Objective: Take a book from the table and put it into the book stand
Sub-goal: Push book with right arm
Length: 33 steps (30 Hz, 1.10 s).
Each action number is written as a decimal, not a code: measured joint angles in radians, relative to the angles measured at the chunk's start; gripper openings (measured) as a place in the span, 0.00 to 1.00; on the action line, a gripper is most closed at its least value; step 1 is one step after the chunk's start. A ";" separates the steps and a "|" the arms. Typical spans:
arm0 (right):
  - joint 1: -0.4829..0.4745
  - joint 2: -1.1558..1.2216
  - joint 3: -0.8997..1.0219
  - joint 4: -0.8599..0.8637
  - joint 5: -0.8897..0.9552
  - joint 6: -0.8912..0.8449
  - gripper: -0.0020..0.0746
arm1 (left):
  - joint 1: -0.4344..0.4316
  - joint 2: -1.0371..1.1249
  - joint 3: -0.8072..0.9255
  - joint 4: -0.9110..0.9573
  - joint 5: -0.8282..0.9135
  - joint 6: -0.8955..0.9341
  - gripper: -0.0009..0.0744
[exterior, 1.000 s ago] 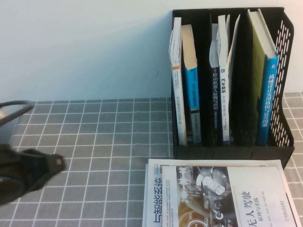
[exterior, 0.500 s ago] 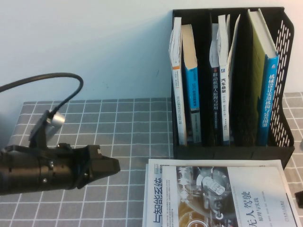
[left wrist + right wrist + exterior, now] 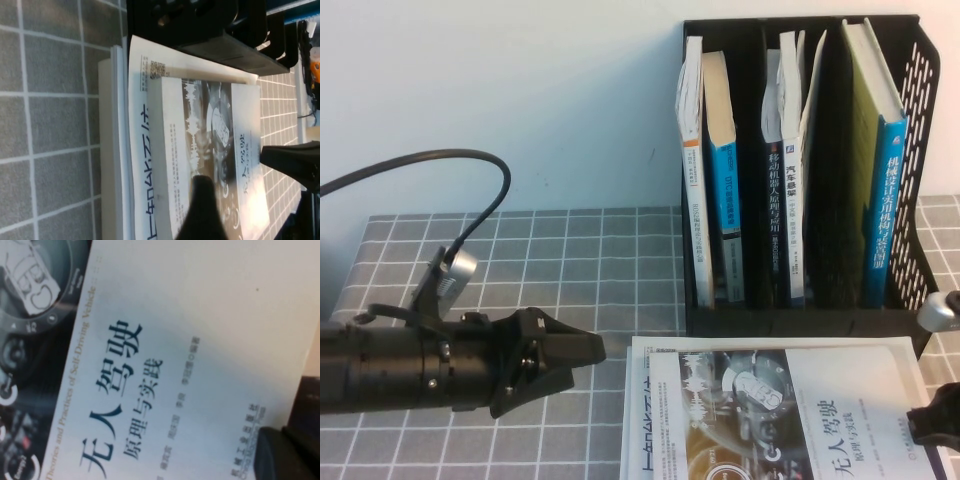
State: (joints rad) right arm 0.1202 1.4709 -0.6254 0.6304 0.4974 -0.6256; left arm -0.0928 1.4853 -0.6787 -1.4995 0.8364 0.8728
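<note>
The book (image 3: 785, 415) is seen lying flat on the desk (image 3: 570, 260), cover up, just in front of the base of the book stand (image 3: 805, 170); its far edge runs close along the stand's front lip and its near portion is cut off by the lower border of the high view. In the left wrist view the book (image 3: 200, 145) is seen resting on a second, wider publication (image 3: 142, 165) with blue characters along its exposed margin, and pale page edges are visible beneath. The stand is placed against the back wall, its three slots each partly filled with upright books (image 3: 725, 170); the widest gap is noted in the right slot, beside the blue-spined volume. Open gridded cloth is left clear to the left of the stand and book. The left gripper (image 3: 582, 352) is held well above the desk, just left of the book's left edge, not touching it; its fingers (image 3: 200, 210) are seen spread apart in the wrist view. The right gripper (image 3: 935, 420) is only partly in view at the right border, near the book's right edge; its fingers are closed. In the right wrist view the book's cover (image 3: 165, 355) fills the frame, and only a dark finger tip (image 3: 287, 455) shows at one corner.
</note>
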 joint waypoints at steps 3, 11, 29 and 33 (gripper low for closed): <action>0.000 0.000 0.000 0.013 -0.009 -0.008 0.02 | 0.000 0.010 0.000 0.000 0.014 -0.006 0.68; -0.002 0.000 0.000 0.003 -0.012 -0.003 0.02 | 0.000 0.012 -0.002 0.032 0.033 -0.033 0.71; -0.012 -0.008 0.002 -0.062 -0.031 0.018 0.02 | 0.000 0.012 0.074 -0.008 0.037 -0.006 0.71; -0.012 0.033 0.001 -0.035 -0.034 0.012 0.02 | 0.000 0.012 0.109 -0.078 0.037 0.047 0.71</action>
State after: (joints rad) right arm 0.1081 1.5037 -0.6246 0.5952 0.4637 -0.6139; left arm -0.0928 1.4977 -0.5701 -1.5772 0.8729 0.9201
